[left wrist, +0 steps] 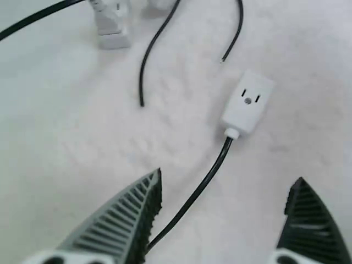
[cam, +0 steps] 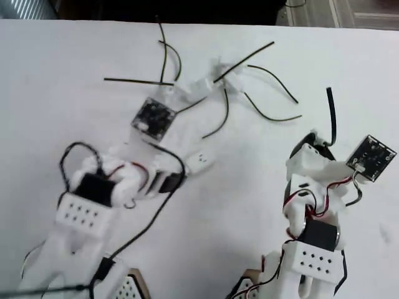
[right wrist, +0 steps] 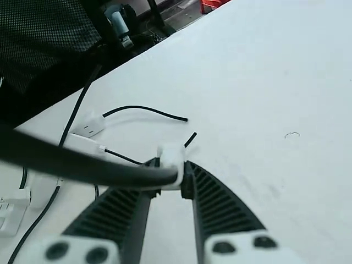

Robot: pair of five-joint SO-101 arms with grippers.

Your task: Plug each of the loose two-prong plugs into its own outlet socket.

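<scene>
A white outlet socket (left wrist: 248,102) lies flat on the table, its black cord (left wrist: 192,195) running back between my left gripper's fingers. My left gripper (left wrist: 228,181) hangs open just short of that socket. From above, the same socket (cam: 201,162) lies right of the left gripper (cam: 171,179). My right gripper (right wrist: 170,165) is shut on a white two-prong plug (right wrist: 171,157), held above the table at the right. The plug's black cord (cam: 330,112) sticks up past the right gripper (cam: 313,142). More white plugs and sockets (cam: 209,81) lie tangled at the back middle.
Several loose black cords (cam: 268,93) spread across the back of the white table (cam: 62,75). Another white connector (left wrist: 113,27) lies beyond the left gripper. A white socket (right wrist: 88,126) lies far ahead of the right gripper. The table's far edge (cam: 187,22) meets a dark gap.
</scene>
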